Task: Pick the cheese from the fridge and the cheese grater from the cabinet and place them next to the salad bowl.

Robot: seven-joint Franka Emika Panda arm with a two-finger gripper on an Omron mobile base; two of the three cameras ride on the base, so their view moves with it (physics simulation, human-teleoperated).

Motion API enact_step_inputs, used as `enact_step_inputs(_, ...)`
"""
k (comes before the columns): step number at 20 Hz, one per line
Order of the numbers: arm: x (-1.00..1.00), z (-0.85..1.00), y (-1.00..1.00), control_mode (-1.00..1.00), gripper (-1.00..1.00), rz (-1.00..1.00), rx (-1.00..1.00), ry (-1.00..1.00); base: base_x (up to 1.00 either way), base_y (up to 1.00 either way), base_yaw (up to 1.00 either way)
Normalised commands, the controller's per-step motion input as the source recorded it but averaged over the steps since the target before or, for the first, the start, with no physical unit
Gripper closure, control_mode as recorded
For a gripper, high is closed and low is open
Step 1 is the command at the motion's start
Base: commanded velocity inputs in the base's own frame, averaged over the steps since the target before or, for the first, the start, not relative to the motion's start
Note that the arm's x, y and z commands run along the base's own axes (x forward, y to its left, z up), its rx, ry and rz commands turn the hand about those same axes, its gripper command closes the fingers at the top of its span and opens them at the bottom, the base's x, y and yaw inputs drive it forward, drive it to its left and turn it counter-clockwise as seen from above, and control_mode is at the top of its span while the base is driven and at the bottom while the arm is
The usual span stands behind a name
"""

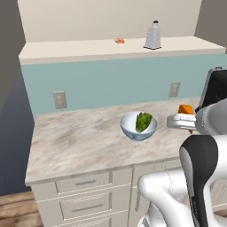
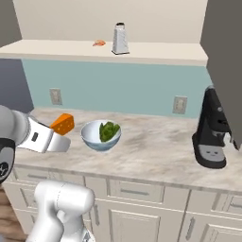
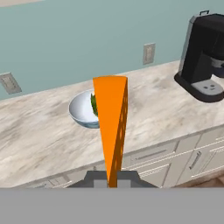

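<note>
My gripper point(image 2: 60, 132) is shut on the cheese point(image 2: 63, 124), a bright orange wedge, and holds it above the counter just beside the salad bowl point(image 2: 100, 135). In the hand view the cheese point(image 3: 111, 127) sticks out from the gripper point(image 3: 111, 178) toward the white bowl point(image 3: 82, 111) with lettuce in it. From the left base camera the cheese point(image 1: 186, 109) and gripper point(image 1: 184, 116) are right of the bowl point(image 1: 138, 125). The grey cheese grater point(image 1: 153, 36) point(image 2: 120, 39) stands upright on the cabinet's cream shelf point(image 1: 80, 48) point(image 2: 56, 47). The fridge is out of view.
A black coffee machine point(image 2: 212, 130) point(image 3: 204, 57) stands on the marble counter point(image 2: 156, 146) further right. A tiny pinkish-orange item point(image 1: 119, 41) lies on the shelf left of the grater. Wall outlets point(image 1: 59, 99) point(image 2: 179, 104) sit on the blue backsplash. White drawers point(image 1: 84, 182) run below.
</note>
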Motion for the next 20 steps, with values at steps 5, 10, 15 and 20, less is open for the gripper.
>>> enact_step_inputs(5, 0.0, 0.0, 0.0, 1.0, 1.0, 0.0, 0.0, 0.0, 0.3, -0.36, 0.0)
enact_step_inputs(10, 0.0, 0.0, 0.0, 1.0, 1.0, 0.0, 0.0, 0.0, 0.4, -0.01, 0.07)
enact_step_inputs(15, 0.0, 0.0, 0.0, 1.0, 1.0, 0.0, 0.0, 0.0, 0.53, -0.17, 0.05)
enact_step_inputs(20, 0.0, 0.0, 0.0, 1.0, 1.0, 0.0, 0.0, 0.0, 0.29, -0.12, 0.01)
